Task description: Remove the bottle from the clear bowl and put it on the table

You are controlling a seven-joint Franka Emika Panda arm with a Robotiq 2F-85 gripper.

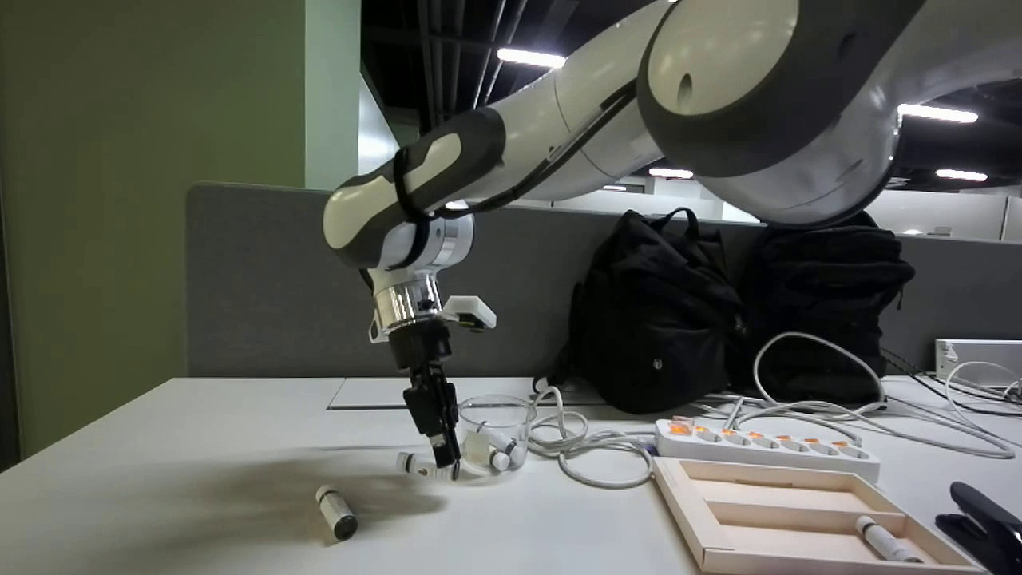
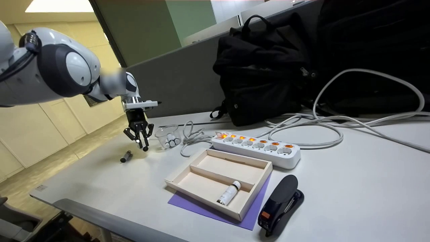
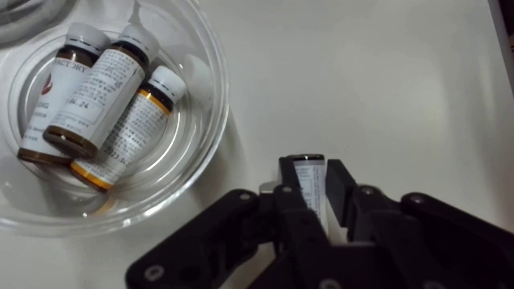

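Note:
The clear bowl (image 1: 522, 419) stands on the pale table (image 1: 559, 527) and also shows in the wrist view (image 3: 220, 132). It holds 3 white-capped bottles (image 3: 98, 90). Another small whitish bottle (image 3: 313, 176) is held in my gripper beside the bowl; its capped end shows in an exterior view (image 1: 411, 463). My gripper (image 3: 310, 162) is low over the table, with one finger on each side of this bottle. The bottle is gripped between both fingers; the left finger hides part of the bottle. A further bottle (image 1: 335, 513) with a dark end lies apart on the table.
A wooden tray (image 2: 193, 168) with a bottle (image 2: 229, 193) in it lies on a purple sheet (image 2: 191, 205). A power strip (image 2: 257, 148), white cables (image 1: 607, 439), a black stapler (image 2: 282, 205) and black backpacks (image 1: 659, 311) stand nearby. A grey partition (image 1: 263, 279) borders the back.

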